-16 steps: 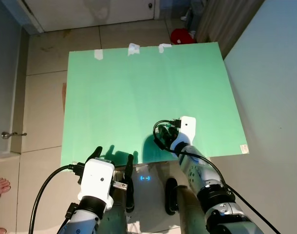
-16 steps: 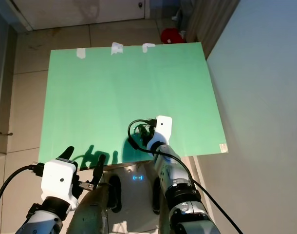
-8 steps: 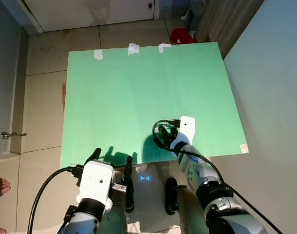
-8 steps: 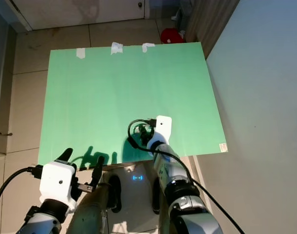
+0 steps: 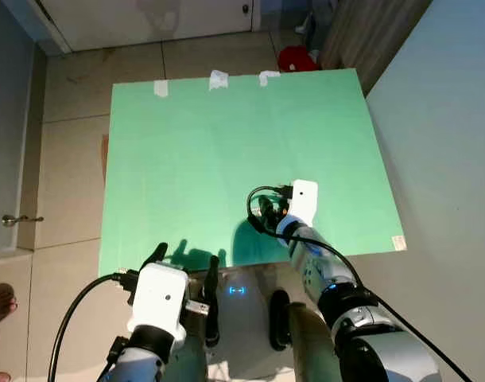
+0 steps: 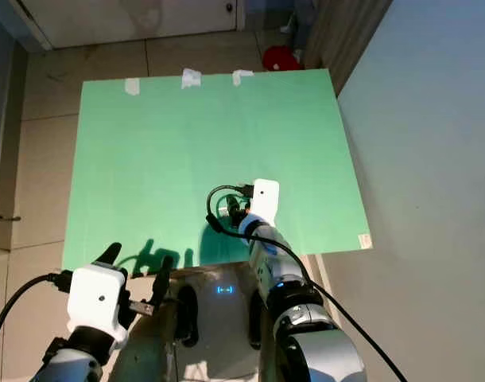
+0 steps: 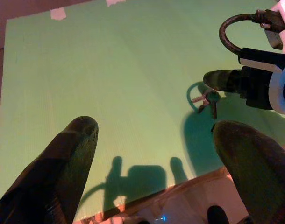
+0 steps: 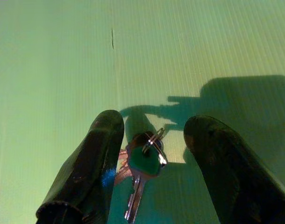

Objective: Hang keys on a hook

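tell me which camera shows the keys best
The right wrist view: the keys lie close up on the green board between the open fingers of the right gripper, ring and green key head clear. The left wrist view shows them small beside that gripper. In the eye views the arm hides them.

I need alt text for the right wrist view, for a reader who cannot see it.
A bunch of keys with a green head lies on a green board, between the open black fingers of the right gripper. The gripper's shadow falls on the board.
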You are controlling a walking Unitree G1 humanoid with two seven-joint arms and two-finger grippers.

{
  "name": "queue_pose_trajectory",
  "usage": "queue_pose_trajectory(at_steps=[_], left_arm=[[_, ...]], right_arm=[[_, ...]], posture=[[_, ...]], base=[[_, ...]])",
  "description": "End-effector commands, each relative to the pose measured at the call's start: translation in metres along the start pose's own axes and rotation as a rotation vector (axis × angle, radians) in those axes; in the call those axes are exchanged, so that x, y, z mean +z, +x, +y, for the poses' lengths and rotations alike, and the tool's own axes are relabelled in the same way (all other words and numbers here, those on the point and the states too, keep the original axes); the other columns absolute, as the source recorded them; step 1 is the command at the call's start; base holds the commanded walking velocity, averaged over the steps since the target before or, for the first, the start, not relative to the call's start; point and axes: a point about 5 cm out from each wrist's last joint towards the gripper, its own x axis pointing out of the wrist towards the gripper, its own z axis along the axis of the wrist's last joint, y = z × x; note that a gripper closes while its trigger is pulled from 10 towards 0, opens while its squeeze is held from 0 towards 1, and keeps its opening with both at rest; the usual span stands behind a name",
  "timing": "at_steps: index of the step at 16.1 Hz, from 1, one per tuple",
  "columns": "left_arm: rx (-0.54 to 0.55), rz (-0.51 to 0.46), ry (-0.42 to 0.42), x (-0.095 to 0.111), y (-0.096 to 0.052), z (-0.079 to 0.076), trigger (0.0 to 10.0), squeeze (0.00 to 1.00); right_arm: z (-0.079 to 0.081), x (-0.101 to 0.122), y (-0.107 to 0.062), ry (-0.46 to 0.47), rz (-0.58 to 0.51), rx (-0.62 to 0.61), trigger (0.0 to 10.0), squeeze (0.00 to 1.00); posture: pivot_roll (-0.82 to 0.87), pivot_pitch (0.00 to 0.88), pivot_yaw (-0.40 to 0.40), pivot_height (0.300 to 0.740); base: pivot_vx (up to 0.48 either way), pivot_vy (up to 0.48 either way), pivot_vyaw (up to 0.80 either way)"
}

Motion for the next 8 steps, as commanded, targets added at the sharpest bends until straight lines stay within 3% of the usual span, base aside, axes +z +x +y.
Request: queue_pose_trajectory(at_steps=[1,5,6,7,8], left_arm=[[0.002,0.014,-0.002,-0.0007,-0.0050,-0.0015,10.0,0.00],[0.003,0.014,-0.002,0.0002,-0.0053,-0.0017,10.0,0.00],[0.004,0.014,-0.002,0.0003,-0.0054,-0.0016,10.0,0.00],[0.007,0.015,0.000,0.0004,-0.0057,-0.0009,10.0,0.00],[0.008,0.015,0.000,0.0004,-0.0058,-0.0009,10.0,0.00]], right_arm=[[0.0207,-0.0098,0.0009,0.020,0.030,0.036,10.0,0.00],[0.0222,-0.0159,0.0002,0.007,0.048,0.032,9.7,0.00],[0.0223,-0.0168,0.0000,0.005,0.050,0.031,8.5,0.00],[0.0207,-0.0183,-0.0004,0.005,0.055,0.024,0.0,0.00],[0.0203,-0.0185,-0.0004,0.007,0.056,0.023,0.0,0.00]], posture=[[0.21,0.410,-0.015,0.740],[0.21,0.417,-0.014,0.740],[0.21,0.420,-0.013,0.740],[0.21,0.421,-0.013,0.740],[0.21,0.422,-0.012,0.740]], base=[[0.000,0.000,0.00],[0.000,0.000,0.00],[0.000,0.000,0.00],[0.000,0.000,0.00],[0.000,0.000,0.00]])
